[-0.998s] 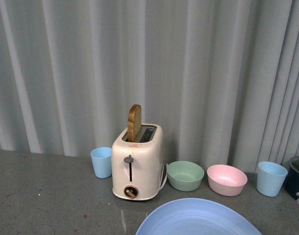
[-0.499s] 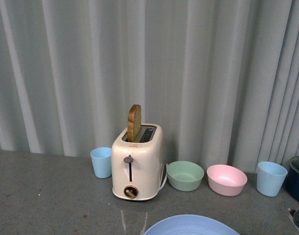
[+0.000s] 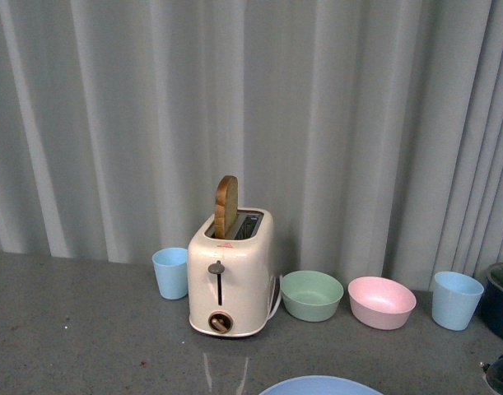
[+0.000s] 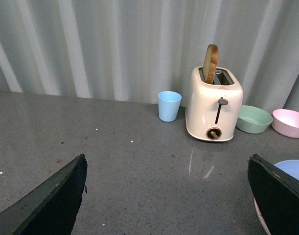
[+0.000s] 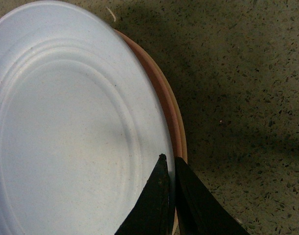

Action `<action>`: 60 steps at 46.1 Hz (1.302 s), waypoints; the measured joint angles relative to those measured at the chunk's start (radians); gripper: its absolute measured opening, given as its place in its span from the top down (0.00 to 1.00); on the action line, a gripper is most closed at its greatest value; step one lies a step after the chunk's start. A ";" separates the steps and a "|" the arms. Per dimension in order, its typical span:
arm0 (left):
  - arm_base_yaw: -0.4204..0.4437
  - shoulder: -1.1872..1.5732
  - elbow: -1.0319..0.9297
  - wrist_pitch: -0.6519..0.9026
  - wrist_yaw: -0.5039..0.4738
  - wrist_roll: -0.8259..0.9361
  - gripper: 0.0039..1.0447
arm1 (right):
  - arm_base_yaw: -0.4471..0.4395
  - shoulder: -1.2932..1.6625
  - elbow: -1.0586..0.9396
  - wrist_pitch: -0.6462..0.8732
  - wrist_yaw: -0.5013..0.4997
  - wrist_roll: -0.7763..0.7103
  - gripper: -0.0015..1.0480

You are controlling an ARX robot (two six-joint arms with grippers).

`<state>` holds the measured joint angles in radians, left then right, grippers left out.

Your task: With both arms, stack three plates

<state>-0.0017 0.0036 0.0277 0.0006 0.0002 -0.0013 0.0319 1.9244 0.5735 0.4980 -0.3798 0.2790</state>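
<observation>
the right pincer (image 5: 170, 169) is clamped on the rim of the wide, shallow, matte light blue plastic plate (image 5: 66, 132), one dark finger on top of the rim and the other beneath it, so the plate spreads away from the fingertips and fills most of the right wrist view. directly under that rim, just beyond the lower finger, two more rims peek out: a pastel pink plate (image 5: 161, 98) and, outermost, a pale cream plate (image 5: 181, 137), both lying on the speckled grey table (image 5: 247, 73). whether the blue plate already rests on them or hangs just above cannot be told.

the main risk, as i judge it, is the release. the lower finger sits between the blue rim and the pink one, so opening or pulling out carelessly could drag the blue plate sideways, leaving it off-centre, or nudge the two plates below out of line. if the plate is not fully down, letting go could make it drop and skid.

the left pincer (image 4: 166, 196) stands wide open with nothing between its fingers; the blue plate's edge shows just beside its one fingertip, while the cream toaster (image 4: 214, 110) stands well ahead of it.
</observation>
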 joint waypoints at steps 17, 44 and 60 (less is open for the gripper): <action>0.000 0.000 0.000 0.000 0.000 0.000 0.06 | -0.053 -0.085 -0.023 -0.043 -0.020 -0.019 0.37; 0.000 0.000 0.000 0.000 0.000 0.000 0.06 | -0.150 -0.930 -0.154 -0.315 0.188 -0.153 0.07; 0.000 0.000 0.000 0.000 0.000 0.000 0.06 | 0.141 -1.390 -0.237 -0.320 0.559 -0.269 0.26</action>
<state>-0.0017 0.0036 0.0277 0.0006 0.0002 -0.0013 0.1726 0.5343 0.3370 0.1783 0.1791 0.0101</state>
